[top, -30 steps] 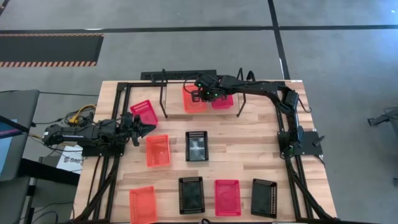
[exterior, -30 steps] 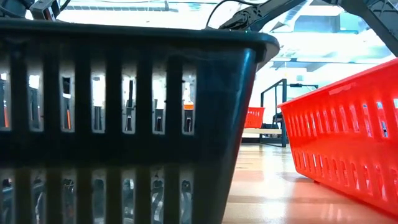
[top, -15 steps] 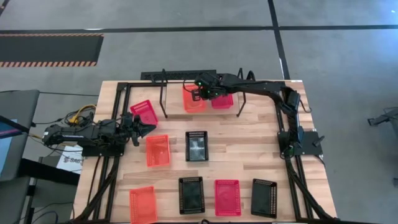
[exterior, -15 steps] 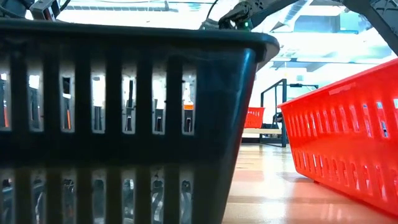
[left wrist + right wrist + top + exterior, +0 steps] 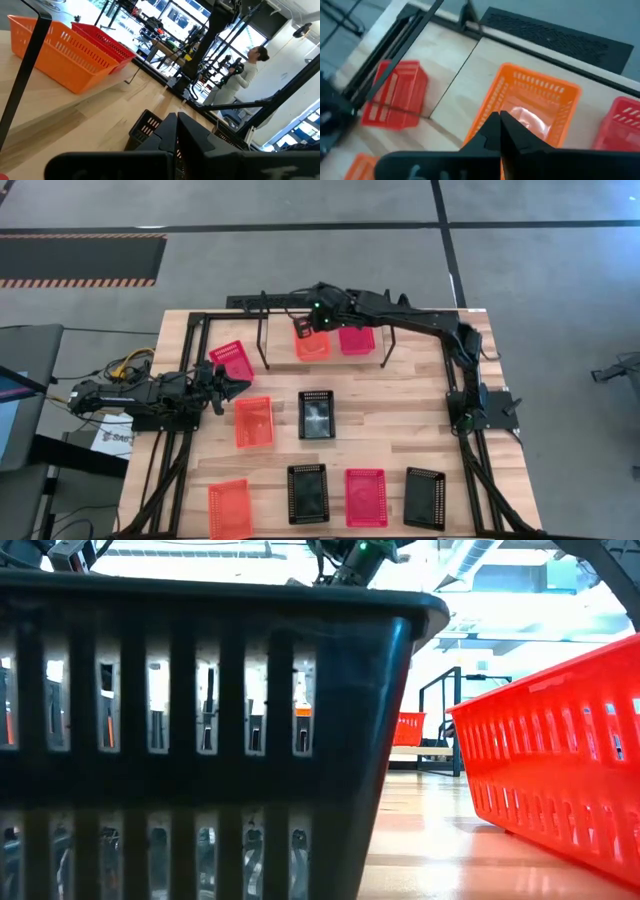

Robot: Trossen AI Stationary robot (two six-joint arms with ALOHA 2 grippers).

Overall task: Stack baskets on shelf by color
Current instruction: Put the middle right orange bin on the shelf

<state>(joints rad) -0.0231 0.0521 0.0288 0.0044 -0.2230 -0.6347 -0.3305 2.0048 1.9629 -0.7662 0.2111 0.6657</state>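
Right gripper (image 5: 303, 323): jaws together, nothing between them, hanging above the far edge of the orange basket on the shelf (image 5: 312, 343). The right wrist view looks down past the closed fingertips into that basket (image 5: 530, 107), which appears empty, one layer only. No contact visible between jaws and basket.

Left gripper (image 5: 240, 387): jaws together, empty, parked well above the table at the left side of the bench (image 5: 400, 430), just beside a red-pink basket (image 5: 232, 361) and an orange one (image 5: 253, 421).

Shelf (image 5: 262, 330) sits at the far edge of the bench. On it: the orange basket and a red-pink basket (image 5: 357, 340) side by side. The slot to the left of them looks bare.

Still on the bench: a black basket (image 5: 317, 414) mid-bench, and a near row of orange (image 5: 229, 508), black (image 5: 308, 492), red-pink (image 5: 366, 497), black (image 5: 424, 497). The low view is mostly blocked by a black basket wall and a red one.

Judgement: early in the task, two of nine placed, no stacks yet.

Risks: with jaws closed and close over the orange basket's rim, a sideways or downward move could clip the rim or a shelf upright and shove the basket out of its slot or into the red-pink one beside it. Jaws need to part before the next pick, or they'll just push a basket across the bench. The loose red-pink basket by the left arm could get knocked if that arm swings.
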